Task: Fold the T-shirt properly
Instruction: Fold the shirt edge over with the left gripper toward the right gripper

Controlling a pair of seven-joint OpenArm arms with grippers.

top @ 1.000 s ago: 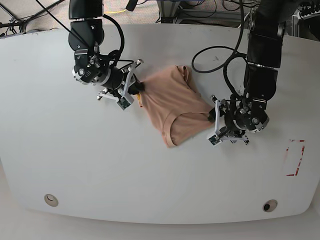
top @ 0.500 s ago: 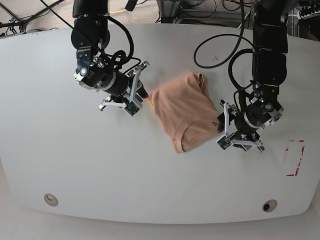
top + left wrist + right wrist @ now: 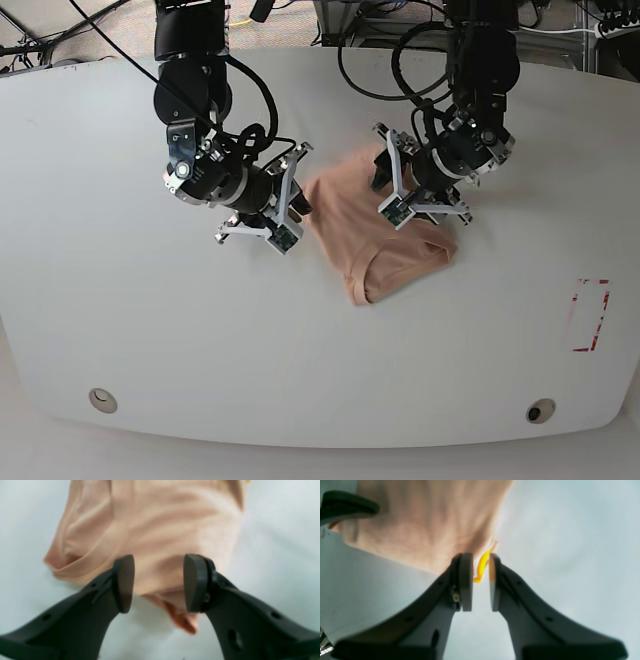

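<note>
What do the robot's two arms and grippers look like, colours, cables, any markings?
Both arms are glossy black with silver-ringed wrist joints, and looping black cables run along them. The left gripper and right gripper sit in white bracket frames carrying small green circuit boards. The fingers are matte black, curved, with flat rounded pads. No lettering is legible.

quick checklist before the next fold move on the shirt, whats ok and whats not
1. T-shirt fully on the table, away from its edges: ok.
2. Left gripper free of cloth: ok; its jaws stand open with the shirt's edge behind the gap, nothing pinched.
3. Right gripper released: cannot tell; its jaws are nearly together and a yellow strip at the shirt's edge sits in the gap.
4. Shirt lying flat and smooth: not ok; it is a bunched, skewed bundle with a curved fold on top.
5. Sleeves tucked in: cannot tell; none can be made out.
6. Arms apart from each other: ok; one on each side of the shirt.
</note>
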